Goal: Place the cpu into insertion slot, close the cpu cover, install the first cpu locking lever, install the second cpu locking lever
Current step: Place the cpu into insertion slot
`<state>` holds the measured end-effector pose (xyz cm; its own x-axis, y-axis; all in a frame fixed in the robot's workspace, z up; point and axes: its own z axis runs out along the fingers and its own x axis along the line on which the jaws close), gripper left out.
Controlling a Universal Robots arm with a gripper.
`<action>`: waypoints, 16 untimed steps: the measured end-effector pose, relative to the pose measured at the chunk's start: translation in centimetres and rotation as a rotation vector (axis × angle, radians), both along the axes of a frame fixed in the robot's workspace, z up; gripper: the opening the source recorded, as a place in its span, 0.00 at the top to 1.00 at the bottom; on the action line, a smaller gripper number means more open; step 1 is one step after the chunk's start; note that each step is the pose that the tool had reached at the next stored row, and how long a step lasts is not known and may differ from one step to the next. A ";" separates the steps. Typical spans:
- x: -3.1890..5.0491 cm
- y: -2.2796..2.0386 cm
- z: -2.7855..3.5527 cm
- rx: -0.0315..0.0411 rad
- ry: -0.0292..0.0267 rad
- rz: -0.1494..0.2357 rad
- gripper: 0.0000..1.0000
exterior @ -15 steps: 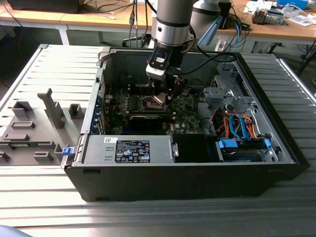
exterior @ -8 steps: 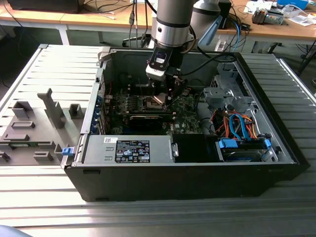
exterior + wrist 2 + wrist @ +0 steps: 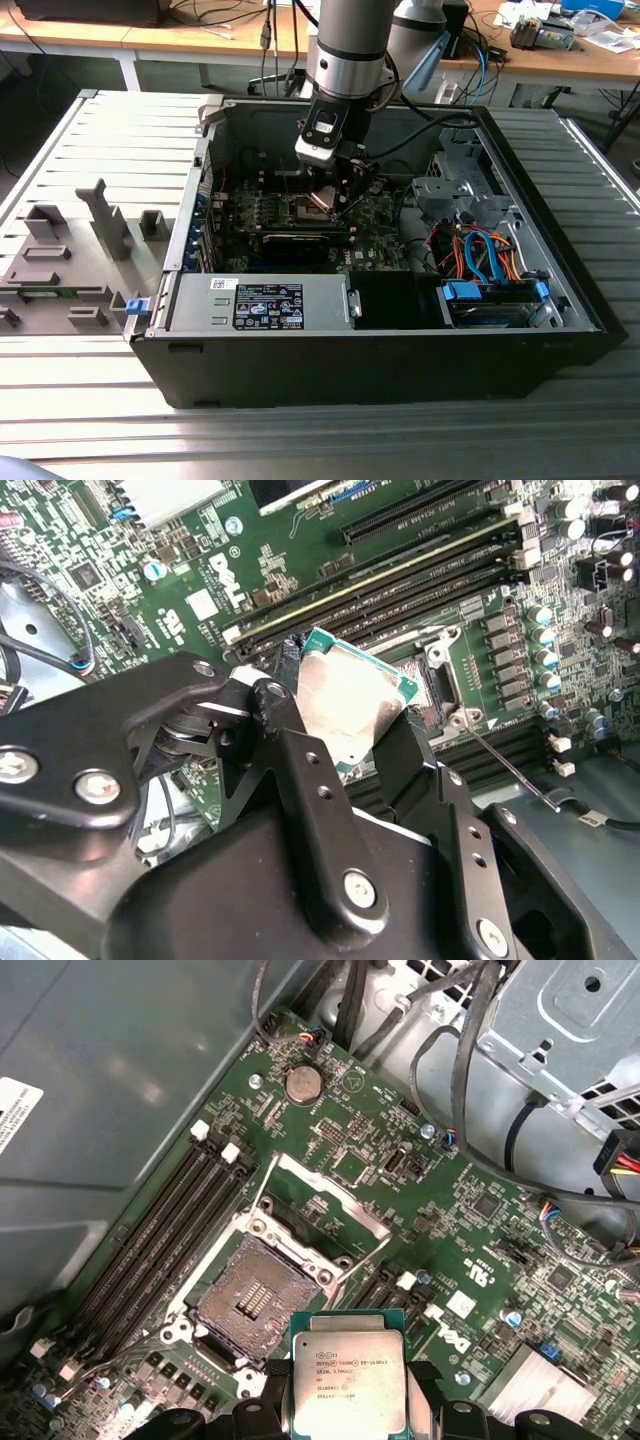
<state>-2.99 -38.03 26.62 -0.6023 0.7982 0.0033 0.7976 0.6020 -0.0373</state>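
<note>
Pincer (image 3: 340,725) gripping one cpu (image 3: 348,1380), near one bare insertion slot (image 3: 250,1295), one cpu cover (image 3: 325,1192) raised.

A slatted grey table (image 3: 300,440), wooden desks (image 3: 200,40) behind it

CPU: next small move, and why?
Probably nudge the cpu across until it sits square over the slot, before lowering. The pincer grips it by its edges above the board, and in both wrist views it looks offset from the open slot.
</note>
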 end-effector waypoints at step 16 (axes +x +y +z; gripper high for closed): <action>0.00 -1.39 0.00 0.1091 0.0001 -0.005 0.46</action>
<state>-2.99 -39.42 26.62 -0.5983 0.7961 0.0904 0.8006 0.5985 0.0282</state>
